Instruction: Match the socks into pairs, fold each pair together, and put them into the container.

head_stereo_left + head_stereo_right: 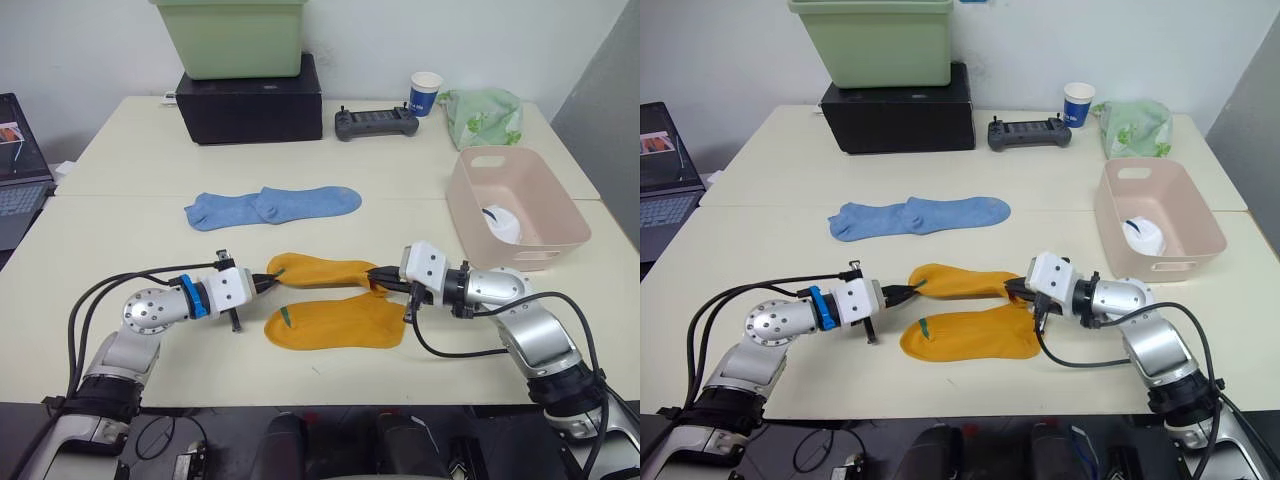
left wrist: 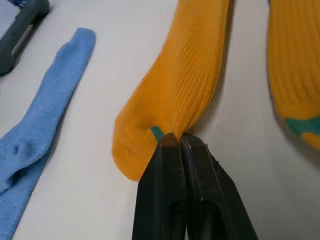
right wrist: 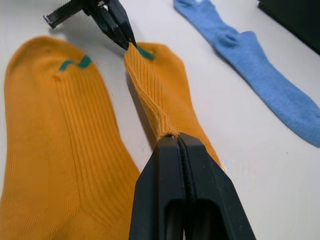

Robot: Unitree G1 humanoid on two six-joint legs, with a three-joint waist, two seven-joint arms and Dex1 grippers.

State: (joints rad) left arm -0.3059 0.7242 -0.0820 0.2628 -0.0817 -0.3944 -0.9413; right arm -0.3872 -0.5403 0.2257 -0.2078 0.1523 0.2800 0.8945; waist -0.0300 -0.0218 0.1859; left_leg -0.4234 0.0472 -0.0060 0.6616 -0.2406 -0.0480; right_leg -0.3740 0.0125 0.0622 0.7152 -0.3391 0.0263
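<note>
On the cream table (image 1: 120, 230), no readable brand or label anywhere; only marks are a small teal-green squiggle on each mustard sock's toe end and a white pattern on the blue paper cup (image 1: 426, 93), too small to read. Left gripper (image 2: 178, 141) has its fingers pinched tight on the toe end of the far mustard sock (image 1: 320, 271), next to the teal mark. Right gripper (image 3: 173, 137) is clamped on the same sock's other end, fabric bunched into a ridge between the two grippers. Near mustard sock (image 1: 335, 324) lies flat just beside it, toward the robot, untouched. One light blue sock's length lies stretched mid-table, well apart from the grippers, heel bulging in the middle. Pink basket (image 1: 470, 212) sits on the robot's right with a white sock bundle (image 1: 502, 222) inside; can't tell if it's one sock or a pair. Back of the table: black box (image 1: 250, 100) with green tub (image 1: 234, 35) on top, dark handheld controller (image 1: 376, 123), cup, crumpled green-patterned bag (image 1: 484, 116). Laptop (image 1: 20, 165) at left edge. Nothing stands between the socks and the basket.
</note>
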